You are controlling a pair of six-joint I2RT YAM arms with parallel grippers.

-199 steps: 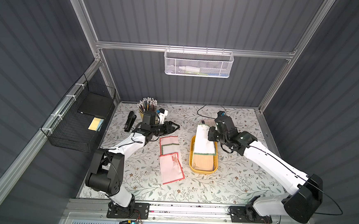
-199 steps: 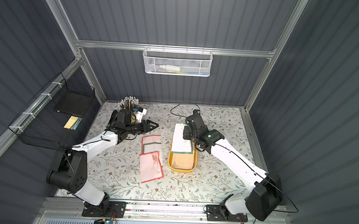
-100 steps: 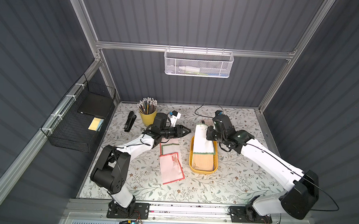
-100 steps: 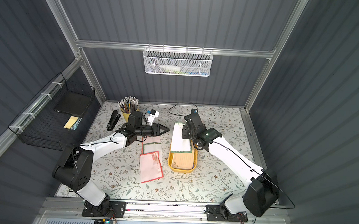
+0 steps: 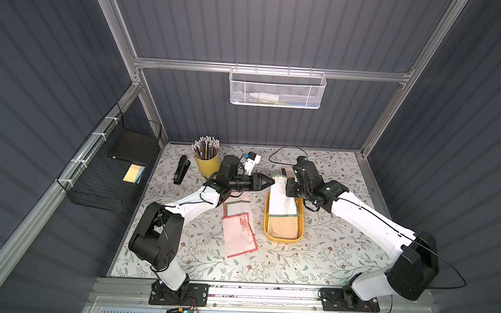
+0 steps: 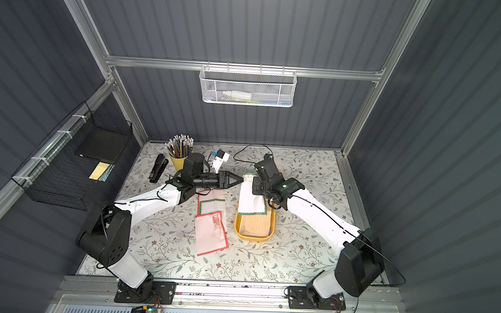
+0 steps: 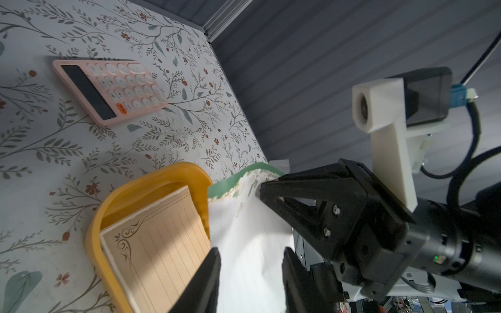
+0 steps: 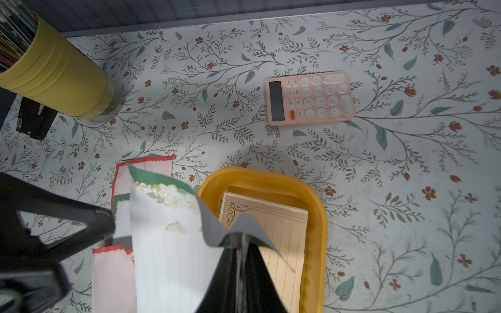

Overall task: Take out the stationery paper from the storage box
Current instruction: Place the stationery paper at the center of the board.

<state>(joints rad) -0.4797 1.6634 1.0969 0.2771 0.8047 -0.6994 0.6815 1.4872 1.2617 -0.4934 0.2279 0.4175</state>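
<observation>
The yellow storage box (image 5: 283,240) (image 6: 253,238) lies mid-table with a tan lined sheet (image 5: 283,227) (image 8: 282,230) in it. My right gripper (image 5: 289,190) (image 8: 240,244) is shut on the far edge of a green-bordered stationery paper (image 5: 281,200) (image 8: 168,244), which hangs curled above the box's far end. The left gripper (image 5: 271,181) (image 7: 250,252) is open, level with that raised edge, and the white sheet (image 7: 244,225) shows between its spread fingers. A green-bordered sheet (image 5: 235,207) and a red-bordered sheet (image 5: 238,234) lie flat left of the box.
A pink calculator (image 8: 311,97) lies just behind the box. The yellow pencil cup (image 5: 206,163) and a black stapler (image 5: 182,169) stand at the back left. A black wire basket (image 5: 114,166) hangs on the left wall, a white mesh basket (image 5: 277,88) on the back wall.
My left arm has swung right from beside the pencil cup to the lifted sheet's edge, its jaws narrowing a little. The right gripper keeps its hold on the sheet.
</observation>
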